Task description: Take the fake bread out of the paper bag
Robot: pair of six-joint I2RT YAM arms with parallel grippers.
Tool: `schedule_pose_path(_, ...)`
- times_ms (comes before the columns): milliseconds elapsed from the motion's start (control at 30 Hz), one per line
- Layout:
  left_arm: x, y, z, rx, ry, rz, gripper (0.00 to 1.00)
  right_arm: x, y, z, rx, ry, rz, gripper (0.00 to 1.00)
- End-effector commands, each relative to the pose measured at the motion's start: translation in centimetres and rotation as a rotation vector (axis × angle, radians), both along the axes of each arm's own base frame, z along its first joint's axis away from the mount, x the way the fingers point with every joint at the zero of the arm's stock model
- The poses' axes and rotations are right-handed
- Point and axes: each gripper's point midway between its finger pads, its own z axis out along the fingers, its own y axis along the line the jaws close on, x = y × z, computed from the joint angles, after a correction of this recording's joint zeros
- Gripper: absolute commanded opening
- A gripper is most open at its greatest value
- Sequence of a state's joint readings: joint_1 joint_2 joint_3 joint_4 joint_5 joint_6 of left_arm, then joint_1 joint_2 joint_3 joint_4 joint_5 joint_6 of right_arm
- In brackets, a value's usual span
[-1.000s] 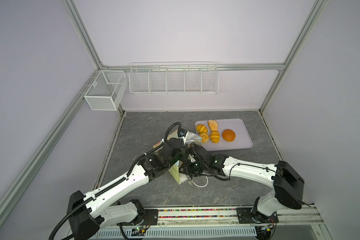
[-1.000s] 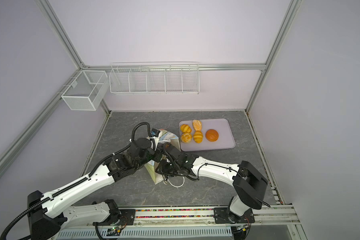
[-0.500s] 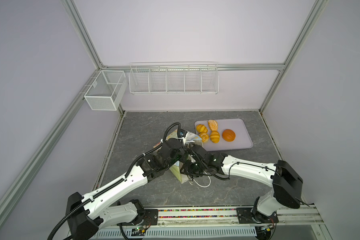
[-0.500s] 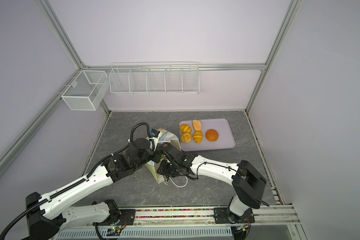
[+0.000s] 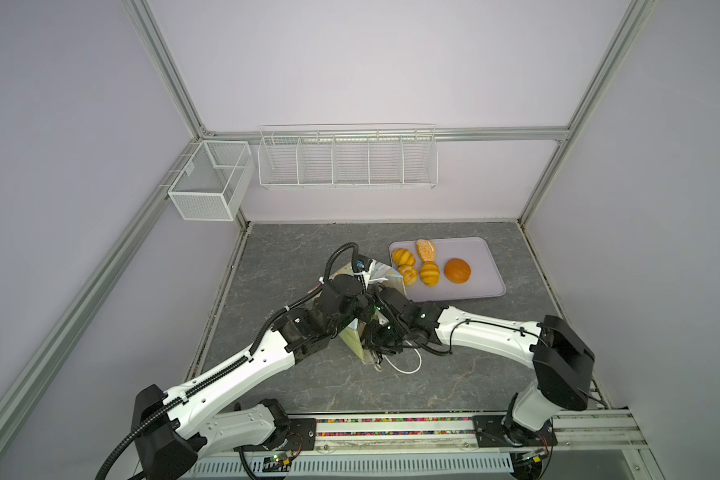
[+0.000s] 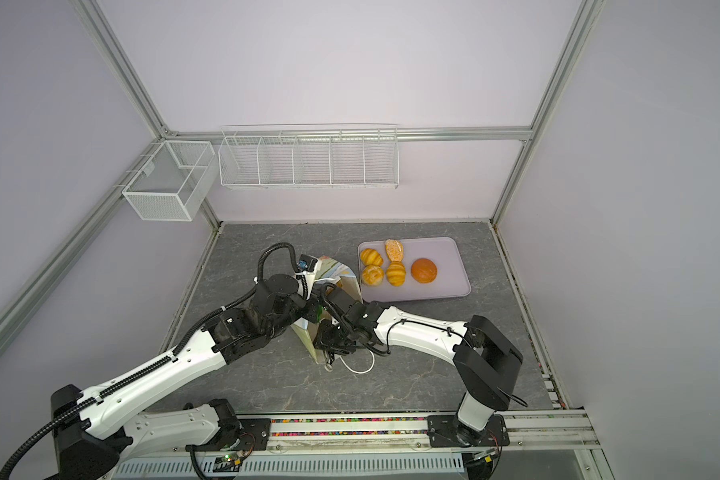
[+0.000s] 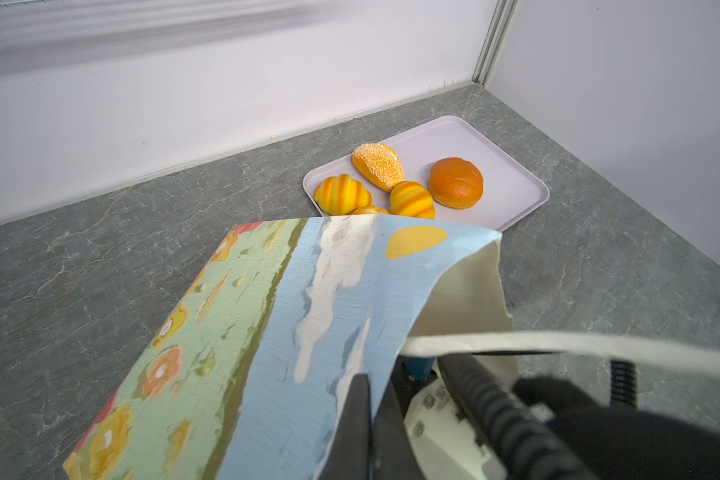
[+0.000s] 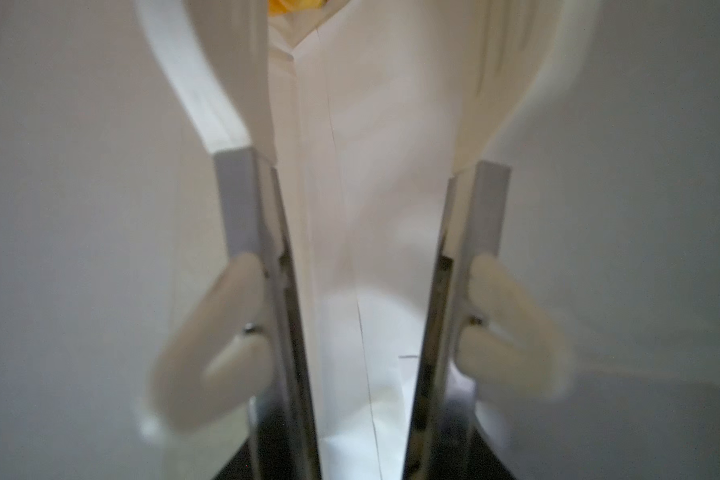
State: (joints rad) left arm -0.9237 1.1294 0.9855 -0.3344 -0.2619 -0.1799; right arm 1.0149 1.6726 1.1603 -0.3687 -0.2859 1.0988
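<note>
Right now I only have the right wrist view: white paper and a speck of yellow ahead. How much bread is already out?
Observer: Five pieces of fake bread lie on the lilac tray.
Operator: Is anything holding the bag?
Observer: The left gripper is shut on the printed face of the paper bag.
Operator: Any handle loose outside?
Observer: One white cord handle lies on the table, outside the bag.
</note>
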Motion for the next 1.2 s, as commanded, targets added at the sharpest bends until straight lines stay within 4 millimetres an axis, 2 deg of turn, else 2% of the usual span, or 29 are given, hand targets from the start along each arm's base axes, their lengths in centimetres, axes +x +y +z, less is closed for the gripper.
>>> schedule_pose_path(0, -2.1, -3.8, 0.9, -0.066, 0.002, -0.171, 0.00, 0.2, 3.1, 2.7, 0.101, -0.038, 0.040, 0.46)
schedule_pose_path(200, -2.1, -4.0, 0.8, -0.065, 0.006, -0.175, 0.00, 0.8, 3.5, 3.0, 0.105, -0.045, 0.045, 0.46)
schedule_pose_path(367, -2.2, -4.1, 0.5, -0.061, 0.011, -0.182, 0.00, 1.0, 3.5, 1.6, 0.087, -0.013, 0.056, 0.46)
schedule_pose_path(467, -2.1, -4.1, 0.2, -0.048, 0.014, -0.180, 0.00, 0.9, 3.2, 0.8, 0.068, 0.001, 0.069, 0.41)
schedule_pose_path(567, -2.0, -3.9, -0.3, -0.029, 0.013, -0.173, 0.00, 0.8, 2.5, 0.6, 0.041, -0.011, 0.081, 0.32)
schedule_pose_path(967, -1.2, -2.7, -1.9, 0.076, -0.008, -0.127, 0.00, 1.2, 1.0, 1.7, 0.013, -0.080, 0.108, 0.07)
schedule_pose_path(1167, -0.8, -2.0, -2.6, 0.124, -0.023, -0.104, 0.00, 1.5, -0.4, 3.5, -0.003, -0.159, 0.111, 0.07)
